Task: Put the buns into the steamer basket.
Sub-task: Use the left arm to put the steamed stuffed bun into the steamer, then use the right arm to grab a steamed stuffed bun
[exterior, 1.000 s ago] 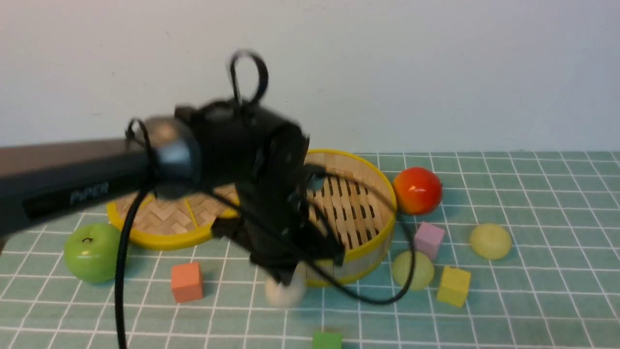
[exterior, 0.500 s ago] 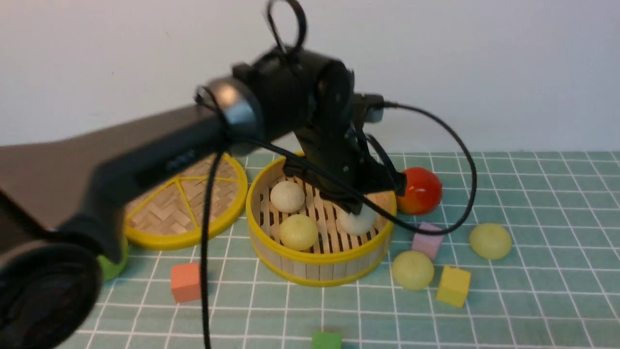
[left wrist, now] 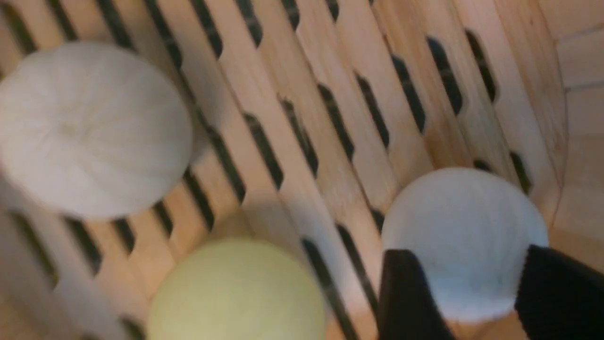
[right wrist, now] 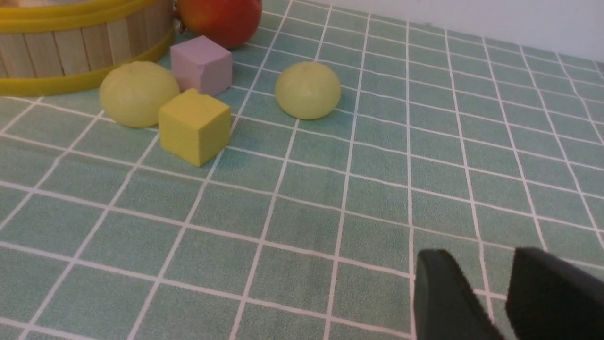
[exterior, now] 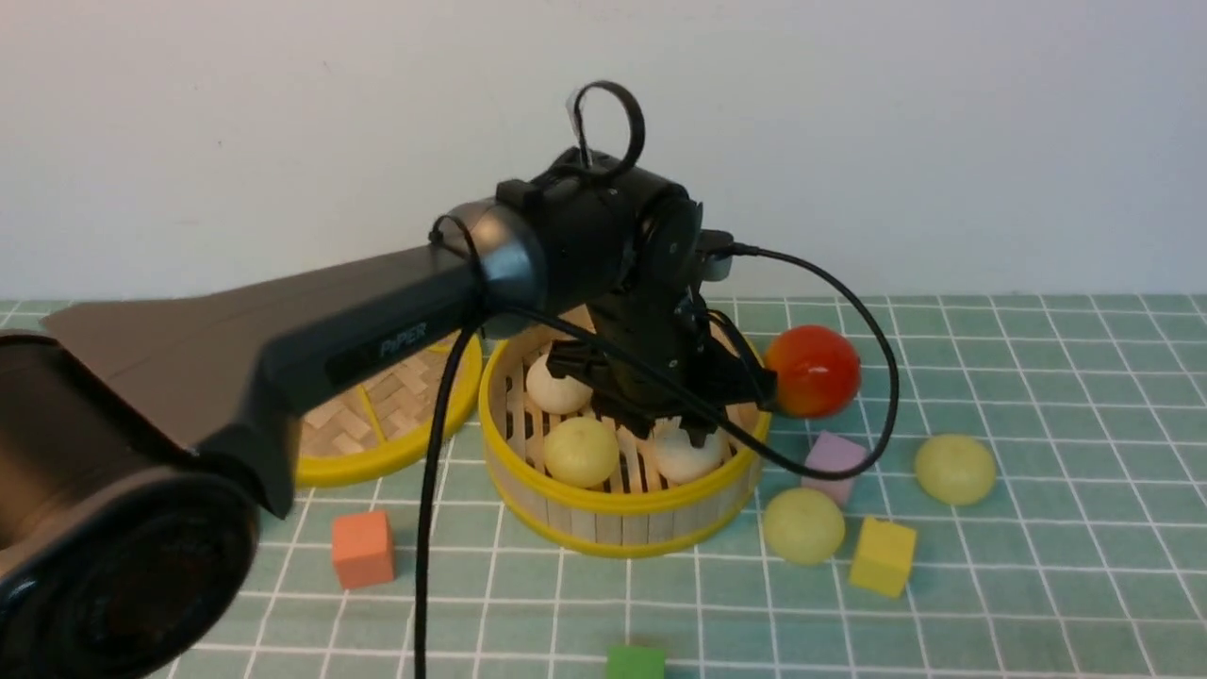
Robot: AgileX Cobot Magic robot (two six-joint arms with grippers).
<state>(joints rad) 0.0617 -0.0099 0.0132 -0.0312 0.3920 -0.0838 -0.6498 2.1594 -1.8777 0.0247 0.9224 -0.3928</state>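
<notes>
Step in hand: letting go of an off-white bun (exterior: 688, 455) inside the steamer basket (exterior: 613, 505), centre of the front view.
Left gripper (exterior: 674, 436): down inside the basket's right half, fingers (left wrist: 406, 293) spread to either side of that bun. Bun round, unsqueezed, resting on the slats. Reads as released, though whether a pad grazes it cannot be told.
Right gripper (right wrist: 486, 288): jaws parted, nothing between them, low over bare tablecloth (right wrist: 306, 212). Out of the front view.
Buns in the basket: three. The released one at right, a second off-white bun (exterior: 556, 387) at back left, a yellow-green bun (exterior: 582, 451) at front left.
Buns outside: two. The near yellow-green bun (exterior: 803, 525) just right of the basket wall, left of the pink cube (exterior: 830, 462) and the yellow cube (exterior: 883, 556). The far yellow-green bun (exterior: 954, 469) further right, apart from the rest.
Progress: three of five in, by this count.
Doing it well: lift straight up with the jaws wide until the fingertips clear the yellow rim. No sideways sweep, or the bun may roll into its neighbour, or a finger may catch the wall close by on the right.
Watch: black cable (exterior: 883, 341) looping over the basket's right rim beside the red-orange fruit (exterior: 813, 371). Keep it from dragging across either.
Next, as a guess: the near bun. Come from above with the jaws turned to slip past both cubes.
</notes>
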